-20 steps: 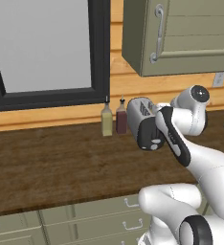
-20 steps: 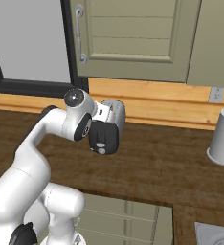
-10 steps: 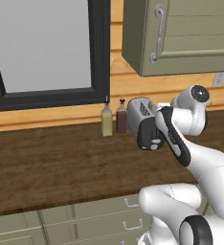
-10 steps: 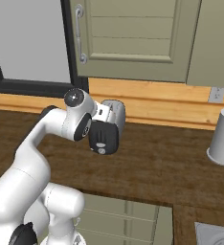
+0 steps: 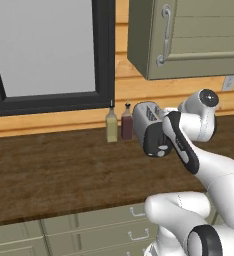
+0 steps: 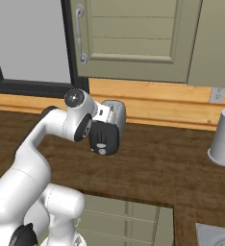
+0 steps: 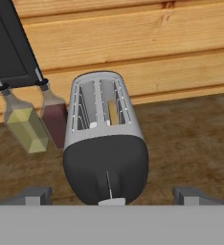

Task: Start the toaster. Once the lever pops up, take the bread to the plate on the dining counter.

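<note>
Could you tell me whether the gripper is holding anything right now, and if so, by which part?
Nothing is held: the gripper has its jaws wide open, one to each side of the toaster.

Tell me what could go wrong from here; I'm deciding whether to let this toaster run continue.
The end effector is wide open astride the toaster's black end, so a fingertip might miss the small lever. Two bottles stand close beside the toaster; a sideways nudge could tip them.

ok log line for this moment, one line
phase: waiting for pop-up | gripper: open, empty, facing toaster end | bread: in slot | lever: pressed down
</note>
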You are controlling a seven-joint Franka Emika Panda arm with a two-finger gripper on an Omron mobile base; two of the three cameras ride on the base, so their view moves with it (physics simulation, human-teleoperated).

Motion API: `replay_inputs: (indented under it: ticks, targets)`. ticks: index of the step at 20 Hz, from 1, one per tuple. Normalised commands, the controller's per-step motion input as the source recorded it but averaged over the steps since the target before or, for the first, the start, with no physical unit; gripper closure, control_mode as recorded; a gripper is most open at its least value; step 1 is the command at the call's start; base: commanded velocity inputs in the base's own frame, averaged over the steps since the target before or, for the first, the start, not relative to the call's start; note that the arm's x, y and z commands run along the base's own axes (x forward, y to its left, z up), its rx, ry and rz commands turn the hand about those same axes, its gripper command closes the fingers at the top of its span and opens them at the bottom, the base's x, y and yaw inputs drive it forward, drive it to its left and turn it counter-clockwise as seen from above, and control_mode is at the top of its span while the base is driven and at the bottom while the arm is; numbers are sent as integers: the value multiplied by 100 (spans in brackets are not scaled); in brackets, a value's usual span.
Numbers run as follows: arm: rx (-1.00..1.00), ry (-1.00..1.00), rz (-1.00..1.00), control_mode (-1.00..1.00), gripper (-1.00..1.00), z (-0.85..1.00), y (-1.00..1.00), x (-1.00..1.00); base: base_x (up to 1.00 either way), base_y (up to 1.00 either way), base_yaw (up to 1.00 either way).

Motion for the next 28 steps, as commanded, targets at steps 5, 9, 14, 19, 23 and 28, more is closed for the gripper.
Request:
replay_inputs:
  ticks: [5, 9, 14, 19, 23, 28]
  targets:
    - [0, 0, 0, -100, -100, 0, 0, 0, 0, 0, 0]
    - [0, 0, 0, -100, -100, 0, 0, 0, 0, 0, 0]
    - [0, 0, 0, -100, -100, 0, 0, 0, 0, 0, 0]
    - [0, 0, 0, -100, -100, 0, 0, 0, 0, 0, 0]
    - [0, 0, 0, -100, -100, 0, 0, 0, 0, 0, 0]
    - [0, 0, 0, -100, -100, 0, 0, 0, 0, 0, 0]
